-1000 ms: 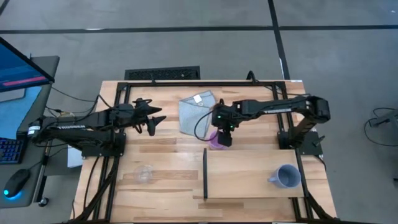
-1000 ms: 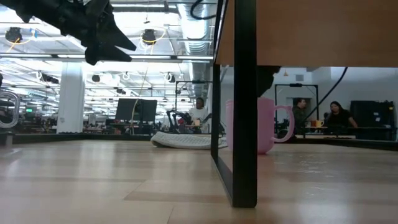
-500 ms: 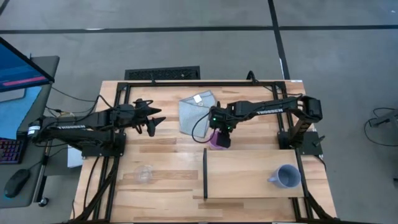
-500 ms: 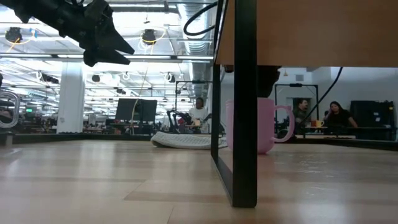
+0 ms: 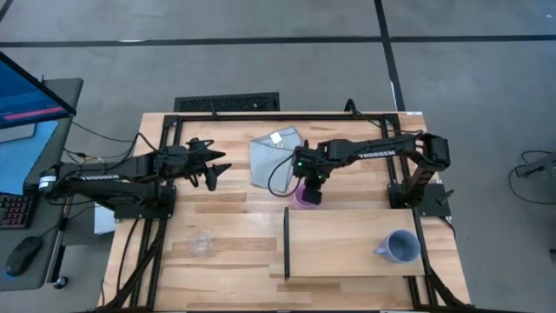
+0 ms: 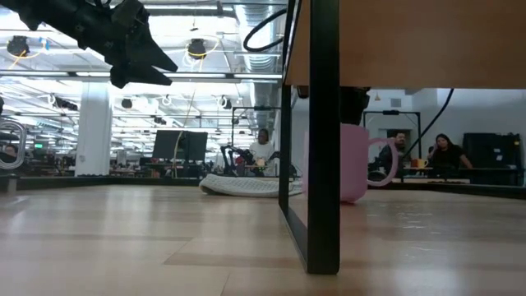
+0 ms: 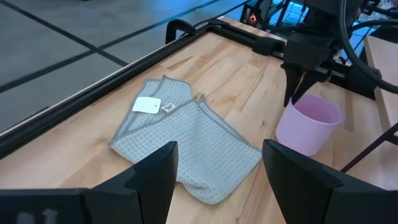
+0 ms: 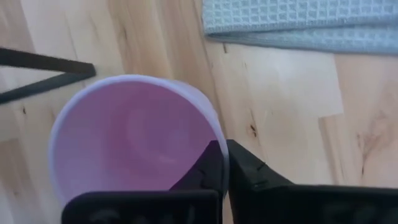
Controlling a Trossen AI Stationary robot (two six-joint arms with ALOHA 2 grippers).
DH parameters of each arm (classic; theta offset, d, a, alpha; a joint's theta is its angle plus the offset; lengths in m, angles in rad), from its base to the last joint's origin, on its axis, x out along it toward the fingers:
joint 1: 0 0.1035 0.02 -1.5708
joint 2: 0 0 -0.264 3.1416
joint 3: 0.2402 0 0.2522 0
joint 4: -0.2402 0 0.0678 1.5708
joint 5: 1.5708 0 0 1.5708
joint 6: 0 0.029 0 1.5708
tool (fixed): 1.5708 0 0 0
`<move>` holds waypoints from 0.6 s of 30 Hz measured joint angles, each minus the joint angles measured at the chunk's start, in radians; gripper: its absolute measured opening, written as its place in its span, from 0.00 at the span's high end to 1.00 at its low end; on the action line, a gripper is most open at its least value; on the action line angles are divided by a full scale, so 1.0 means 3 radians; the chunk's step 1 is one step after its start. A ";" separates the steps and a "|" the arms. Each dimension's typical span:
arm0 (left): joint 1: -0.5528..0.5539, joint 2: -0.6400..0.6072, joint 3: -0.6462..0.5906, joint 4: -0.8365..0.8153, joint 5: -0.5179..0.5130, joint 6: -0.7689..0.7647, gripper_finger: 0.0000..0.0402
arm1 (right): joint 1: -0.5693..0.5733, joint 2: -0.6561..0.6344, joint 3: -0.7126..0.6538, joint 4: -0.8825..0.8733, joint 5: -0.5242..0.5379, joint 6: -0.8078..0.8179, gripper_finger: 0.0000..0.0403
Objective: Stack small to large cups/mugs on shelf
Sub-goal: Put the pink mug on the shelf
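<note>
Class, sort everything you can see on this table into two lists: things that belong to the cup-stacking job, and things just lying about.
Belongs to the job:
pink mug, its rim pinched by the right end effector
grey-blue mug, standing on the shelf
clear cup
shelf

Just lying about:
folded cloth
left end effector, open, waiting above the table

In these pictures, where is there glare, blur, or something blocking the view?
Low view: bright ceiling lamps glare in the room behind; a dark post of the shelf hides part of the pink mug. Right wrist view: the right gripper fingers appear as dark, soft shapes close to the lens. High view: even light, no strong shadows.
</note>
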 joint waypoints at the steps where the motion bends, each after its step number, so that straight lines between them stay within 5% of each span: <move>1: 0.0000 0.0000 0.0000 0.0000 0.0000 0.0000 0.44 | -0.0007 0.0000 0.0000 -0.0009 0.0002 0.0052 0.94; 9: 0.0000 0.0000 0.0000 0.0000 -0.0001 0.0000 0.44 | -0.0044 -0.0023 0.0041 -0.0154 0.0031 0.0040 0.97; 18: 0.0000 -0.0001 0.0000 0.0000 -0.0001 -0.0020 0.44 | -0.0100 -0.0036 0.0649 -0.0824 0.0277 -0.0150 0.97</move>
